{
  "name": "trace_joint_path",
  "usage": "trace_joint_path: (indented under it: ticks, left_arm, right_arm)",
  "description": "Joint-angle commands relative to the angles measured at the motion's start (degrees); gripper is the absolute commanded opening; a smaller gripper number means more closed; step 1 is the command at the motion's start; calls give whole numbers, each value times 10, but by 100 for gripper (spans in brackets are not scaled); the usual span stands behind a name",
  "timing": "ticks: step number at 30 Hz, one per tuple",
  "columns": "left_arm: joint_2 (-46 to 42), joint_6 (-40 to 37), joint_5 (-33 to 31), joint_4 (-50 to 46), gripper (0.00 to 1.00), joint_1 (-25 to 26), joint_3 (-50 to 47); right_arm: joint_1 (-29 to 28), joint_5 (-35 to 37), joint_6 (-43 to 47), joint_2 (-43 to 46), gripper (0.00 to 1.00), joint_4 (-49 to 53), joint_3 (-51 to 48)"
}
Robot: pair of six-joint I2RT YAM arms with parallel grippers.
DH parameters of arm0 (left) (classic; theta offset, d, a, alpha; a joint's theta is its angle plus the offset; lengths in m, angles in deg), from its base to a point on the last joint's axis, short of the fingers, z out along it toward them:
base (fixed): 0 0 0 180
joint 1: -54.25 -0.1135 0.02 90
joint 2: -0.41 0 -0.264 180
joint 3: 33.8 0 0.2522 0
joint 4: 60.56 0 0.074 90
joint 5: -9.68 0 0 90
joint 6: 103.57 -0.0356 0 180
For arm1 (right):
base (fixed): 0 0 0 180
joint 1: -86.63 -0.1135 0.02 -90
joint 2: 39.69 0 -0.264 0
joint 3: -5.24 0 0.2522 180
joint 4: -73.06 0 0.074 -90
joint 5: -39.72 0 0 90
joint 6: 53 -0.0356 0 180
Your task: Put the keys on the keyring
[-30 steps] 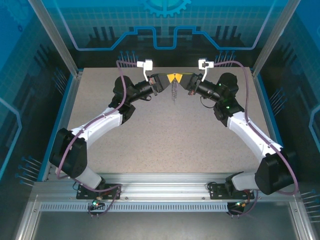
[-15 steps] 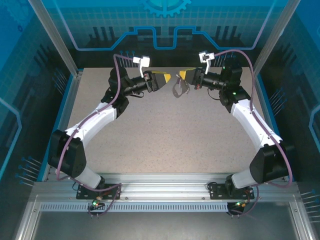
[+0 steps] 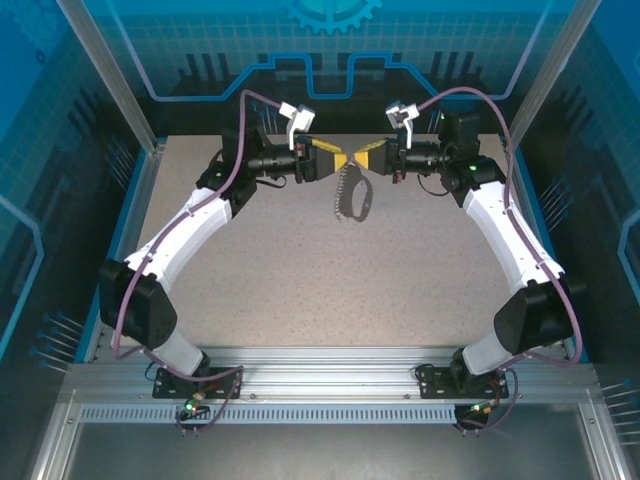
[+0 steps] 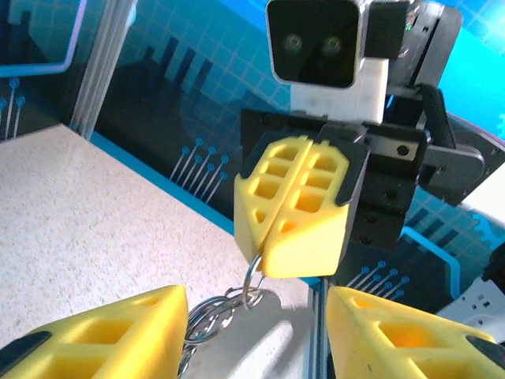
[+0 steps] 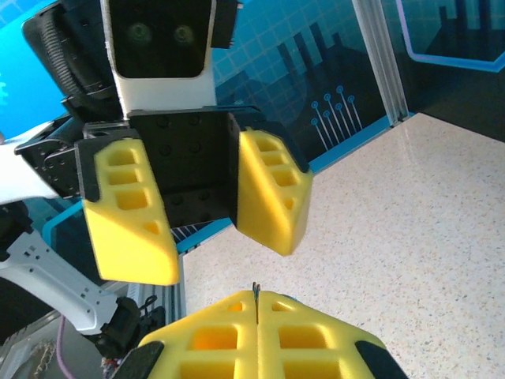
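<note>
Gently: right hand point(image 4: 274, 237) pinches the keyring point(image 3: 350, 200) (dangling above the surface point(image 3: 330, 290)); spread left hand point(image 3: 333, 159) should steady its loop first.

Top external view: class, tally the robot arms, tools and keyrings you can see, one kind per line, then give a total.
Robot arms: 2 (left arm, right arm)
Tools: 2 (left tool, right tool)
Keyrings: 1 (keyring)
Total: 5

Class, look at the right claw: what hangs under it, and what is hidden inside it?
Under the shut right claw a thin metal ring hangs from its tip, with the dark keyring dangling below, above the table. Whatever part is pinched inside the grip is covered.
</note>
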Motion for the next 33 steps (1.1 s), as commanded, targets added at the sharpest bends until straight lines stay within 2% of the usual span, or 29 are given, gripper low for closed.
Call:
trace_joint_path:
  ticks: [1, 23, 33]
  left_arm:
    - [8, -22, 36, -27, 50, -5, 22]
    - [41, -3, 61, -3, 41, 7, 44]
    - [43, 4, 69, 9, 26, 16, 48]
  right_arm:
    - [3, -28, 20, -3, 0, 21, 19]
    - [-8, -35, 16, -9, 0, 10, 17]
    - [-10, -29, 9, -10, 0, 2, 14]
